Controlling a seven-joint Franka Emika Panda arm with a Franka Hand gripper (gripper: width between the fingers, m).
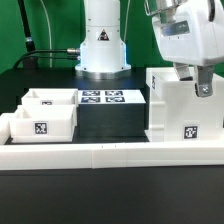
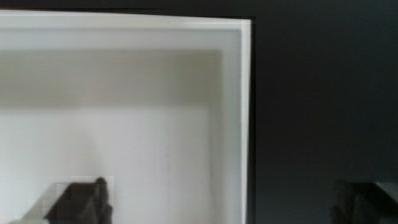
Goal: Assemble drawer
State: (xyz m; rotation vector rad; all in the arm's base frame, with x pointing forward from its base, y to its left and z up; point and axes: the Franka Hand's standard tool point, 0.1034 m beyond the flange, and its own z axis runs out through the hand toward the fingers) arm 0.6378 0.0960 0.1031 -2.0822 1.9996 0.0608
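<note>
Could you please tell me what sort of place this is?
Probably a robotics lab bench: a robot arm's base stands at a black table, a marker board of square tags lies before it, and tagged white drawer parts sit behind a low white wall.

The exterior view sits low and near at the table's [image 1: 112, 125] front edge, facing the arm's base [image 1: 102, 45] at the far edge. The wrist view looks closely at the housing [image 2: 125, 110]; both views share that housing [image 1: 180, 105].

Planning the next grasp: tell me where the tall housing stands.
The housing stands at the exterior view's right, behind the border wall, beside the marker board, under the hand.
</note>
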